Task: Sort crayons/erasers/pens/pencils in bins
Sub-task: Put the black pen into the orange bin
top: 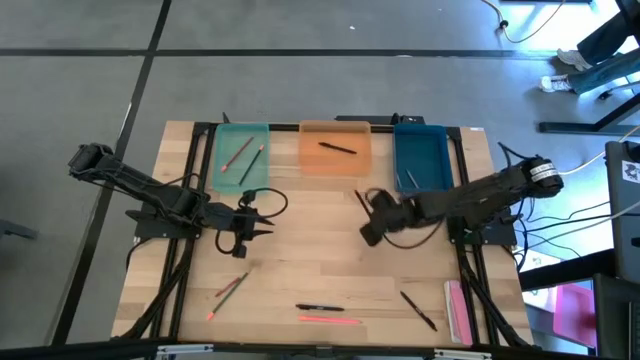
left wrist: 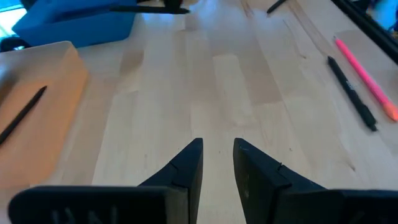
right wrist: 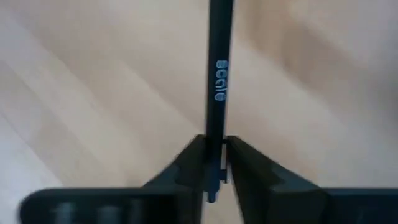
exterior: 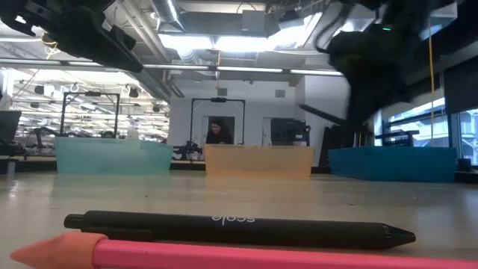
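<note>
Over the middle of the table (top: 330, 260), just in front of the orange bin (top: 335, 150) and the blue bin (top: 420, 158), your right gripper (right wrist: 214, 163) is clamped on a black pen (right wrist: 219, 74); the right wrist view shows the pen pinched between the two fingers and running straight out ahead of them above the bare wood, with pale lettering on its barrel. From above, that gripper (top: 372, 212) sits right of centre with the pen's tip showing beside it. Your left gripper (top: 258, 220) hovers over the wood on the left half, in front of the teal-green bin (top: 240, 160); its fingers (left wrist: 189, 165) stand slightly parted with a narrow gap between them and nothing in it. The teal-green bin holds a few pencils (top: 238, 153), one reddish and one darker, lying slanted. The orange bin holds one black pen (top: 338, 148) lying nearly crosswise. The blue bin has a thin stick (top: 411, 180) near its front end; you cannot tell from here what it is. Near the table's front edge you have another black pen (top: 320, 308) lying just behind a pink pencil (top: 330, 320), the two nearly parallel. To their left lie two slanted pencils (top: 230, 292) close together, and to their right another black pen (top: 419, 309) lies slanted beside a wide pink flat strip (top: 457, 310) by the right edge.
</note>
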Robot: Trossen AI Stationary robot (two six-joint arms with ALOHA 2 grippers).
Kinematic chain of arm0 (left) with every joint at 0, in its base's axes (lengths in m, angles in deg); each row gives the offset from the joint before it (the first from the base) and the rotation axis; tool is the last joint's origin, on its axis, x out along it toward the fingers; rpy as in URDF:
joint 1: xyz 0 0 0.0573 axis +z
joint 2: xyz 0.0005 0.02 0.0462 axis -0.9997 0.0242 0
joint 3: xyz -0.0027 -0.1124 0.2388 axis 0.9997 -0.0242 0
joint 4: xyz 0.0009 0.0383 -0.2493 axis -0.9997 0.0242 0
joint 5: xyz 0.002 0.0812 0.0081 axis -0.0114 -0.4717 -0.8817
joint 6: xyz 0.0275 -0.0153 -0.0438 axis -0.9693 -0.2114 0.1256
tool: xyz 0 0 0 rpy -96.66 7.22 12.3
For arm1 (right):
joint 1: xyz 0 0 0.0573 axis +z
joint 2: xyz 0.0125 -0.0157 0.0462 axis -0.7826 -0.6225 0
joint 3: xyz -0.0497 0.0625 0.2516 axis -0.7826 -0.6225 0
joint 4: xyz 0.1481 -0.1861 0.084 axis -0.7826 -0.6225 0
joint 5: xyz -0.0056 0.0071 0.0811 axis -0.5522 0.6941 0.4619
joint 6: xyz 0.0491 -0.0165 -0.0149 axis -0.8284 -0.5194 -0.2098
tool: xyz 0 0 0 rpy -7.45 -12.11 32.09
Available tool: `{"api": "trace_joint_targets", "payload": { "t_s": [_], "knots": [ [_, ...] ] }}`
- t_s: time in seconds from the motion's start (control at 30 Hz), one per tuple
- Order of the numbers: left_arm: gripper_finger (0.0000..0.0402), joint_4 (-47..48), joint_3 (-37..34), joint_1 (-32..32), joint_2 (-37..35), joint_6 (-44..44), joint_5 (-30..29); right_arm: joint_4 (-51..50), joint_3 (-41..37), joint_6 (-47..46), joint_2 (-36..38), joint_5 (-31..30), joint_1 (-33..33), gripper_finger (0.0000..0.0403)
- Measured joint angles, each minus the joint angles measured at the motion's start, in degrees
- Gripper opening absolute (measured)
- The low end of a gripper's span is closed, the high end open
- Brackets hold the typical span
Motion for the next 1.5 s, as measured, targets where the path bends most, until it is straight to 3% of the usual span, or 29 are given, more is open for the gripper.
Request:
{"api": "trace_joint_targets", "payload": {
  "t_s": [0.3,0.6,0.83,1.07,1.5],
  "knots": [
    [0.0082,-0.02,0.0,0.0,-0.01,0.02,-4.74,0.41,9.08,25.17,0.02,-0.76,-13.92,0.0069],
    [0.0082,-0.02,0.0,0.0,0.0,0.02,-5.71,15.23,10.35,44.98,-0.6,0.53,-26.29,0.0069],
    [0.0082,-0.69,0.0,0.12,0.0,0.02,-6.37,23.53,10.33,52.24,-6.94,4.65,-33.34,0.0069],
    [0.0082,-0.94,0.0,1.12,0.0,0.02,-6.36,27.64,10.33,58.34,-14.22,5.06,-37.83,0.0069],
    [0.0082,-0.94,0.0,1.88,0.0,0.02,-6.35,28.49,10.29,62.03,-22.46,6.0,-40.82,0.0069]
  ]
}}
